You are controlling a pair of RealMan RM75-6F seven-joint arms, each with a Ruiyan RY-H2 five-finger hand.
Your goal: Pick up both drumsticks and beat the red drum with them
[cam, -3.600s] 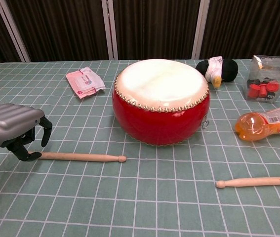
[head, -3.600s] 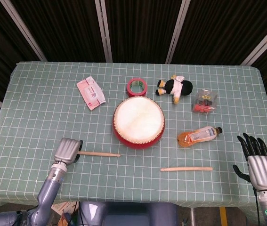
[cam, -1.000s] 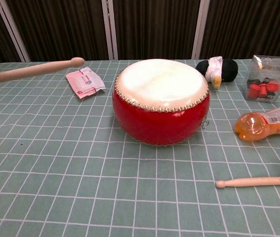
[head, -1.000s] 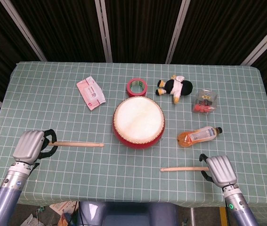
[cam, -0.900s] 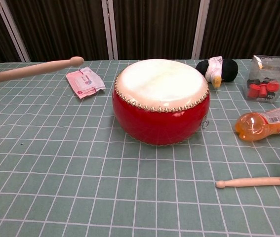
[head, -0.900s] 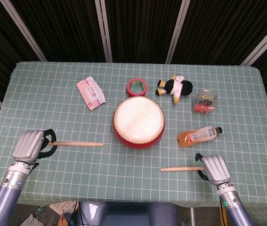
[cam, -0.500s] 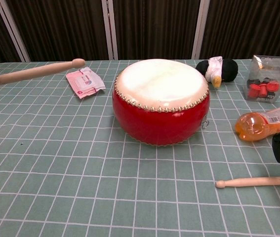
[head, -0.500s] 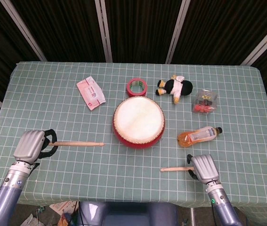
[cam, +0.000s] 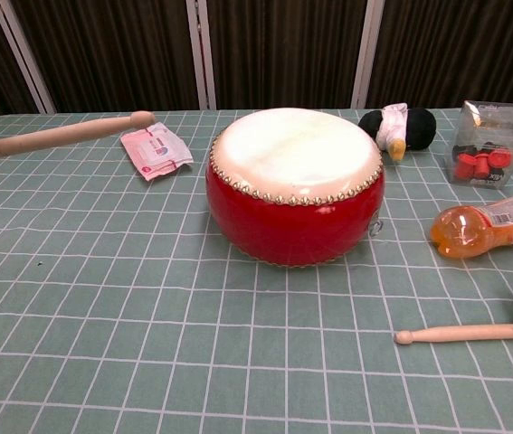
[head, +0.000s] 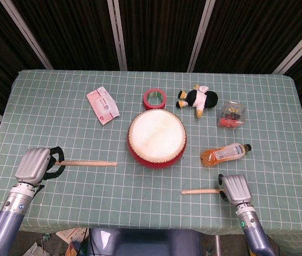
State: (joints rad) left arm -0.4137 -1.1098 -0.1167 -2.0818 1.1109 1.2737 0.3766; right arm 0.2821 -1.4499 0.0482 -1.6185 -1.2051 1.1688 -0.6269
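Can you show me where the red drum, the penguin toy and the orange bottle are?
red drum (cam: 294, 221), chest view, on its red side wall.
penguin toy (head: 197, 98), head view, on its black body.
orange bottle (cam: 473, 228), chest view, on its rounded orange end.

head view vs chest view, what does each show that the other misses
Only the head view shows the left hand gripping its drumstick, the tape roll and most of the right hand over the second drumstick. Only the chest view shows the drum's red side. Both share drum, drumsticks, bottle, plush, packet.
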